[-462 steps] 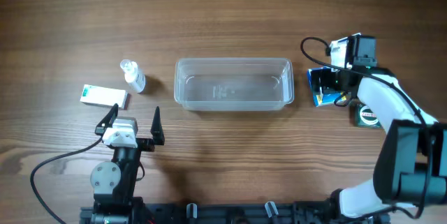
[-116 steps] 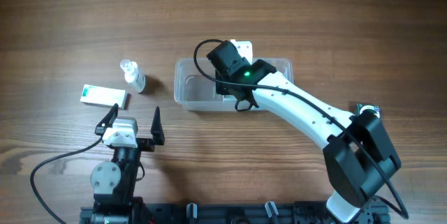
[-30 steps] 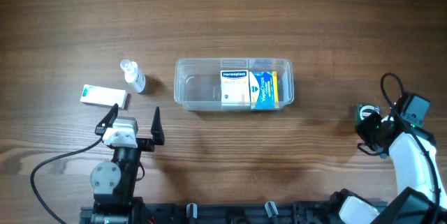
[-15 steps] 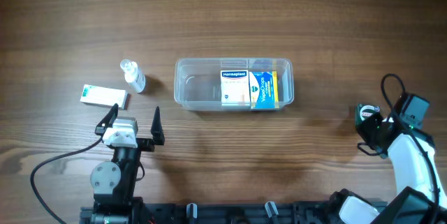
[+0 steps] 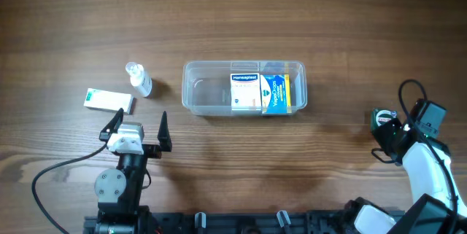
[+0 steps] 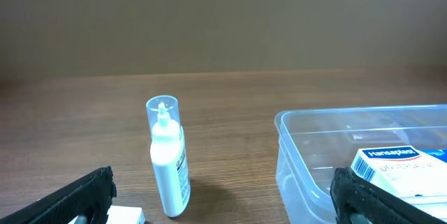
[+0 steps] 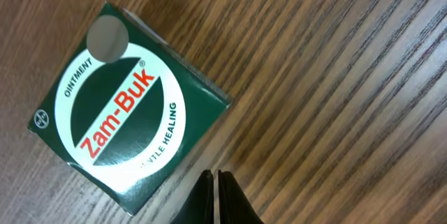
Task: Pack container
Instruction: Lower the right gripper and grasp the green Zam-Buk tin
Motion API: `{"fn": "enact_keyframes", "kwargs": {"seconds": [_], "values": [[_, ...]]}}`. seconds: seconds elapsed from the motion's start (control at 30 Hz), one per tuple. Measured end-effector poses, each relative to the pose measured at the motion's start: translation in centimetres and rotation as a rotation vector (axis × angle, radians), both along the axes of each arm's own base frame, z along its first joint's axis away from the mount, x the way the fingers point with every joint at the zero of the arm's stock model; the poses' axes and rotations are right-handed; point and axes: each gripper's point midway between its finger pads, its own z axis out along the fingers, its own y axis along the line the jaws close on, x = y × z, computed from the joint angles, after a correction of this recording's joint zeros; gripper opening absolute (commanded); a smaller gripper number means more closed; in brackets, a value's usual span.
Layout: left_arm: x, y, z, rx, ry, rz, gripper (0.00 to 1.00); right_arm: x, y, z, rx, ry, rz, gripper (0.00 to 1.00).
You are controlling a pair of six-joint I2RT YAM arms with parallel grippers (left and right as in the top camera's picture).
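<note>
nearest the robot's base, the left end effector sits low over the desk with its two dark fingers spread wide apart and nothing between them. across on the right side, the right end effector points down at the wood with its fingers pressed together, gripping nothing; the tips stand just beside one edge of a green zam-buk ointment box, which lies flat on the desk with its round white label facing up.

a little farther out on the left lies a small white and green box, flat on the desk. past it stands a small white bottle, upright with its cap on.

the container rests in the middle of the desk, to the right of the bottle and well apart from the right arm. its left part is bare; in its right part are a white and blue hansaplast box and, touching it on the right, a blue and yellow box.
</note>
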Motion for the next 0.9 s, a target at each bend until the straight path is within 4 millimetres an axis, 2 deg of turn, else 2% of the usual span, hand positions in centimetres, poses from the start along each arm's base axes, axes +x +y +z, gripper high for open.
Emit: {"fn": "enact_keyframes", "kwargs": {"seconds": [0.13,0.27,0.5,0.9], "values": [[0.0,0.0,0.0,0.000,0.000,0.000,1.00,0.5,-0.3,0.1,0.000,-0.024,-0.030,0.04],[0.0,0.0,0.0,0.000,0.000,0.000,1.00,0.8,-0.4,-1.1,0.013,-0.008,-0.040,0.04],[0.0,0.0,0.0,0.000,0.000,0.000,1.00,3.4,-1.1,-1.4,0.017,-0.095,-0.037,0.04],[0.0,0.0,0.0,0.000,0.000,0.000,1.00,4.0,-0.1,-1.4,0.067,-0.093,0.045,0.04]]}}
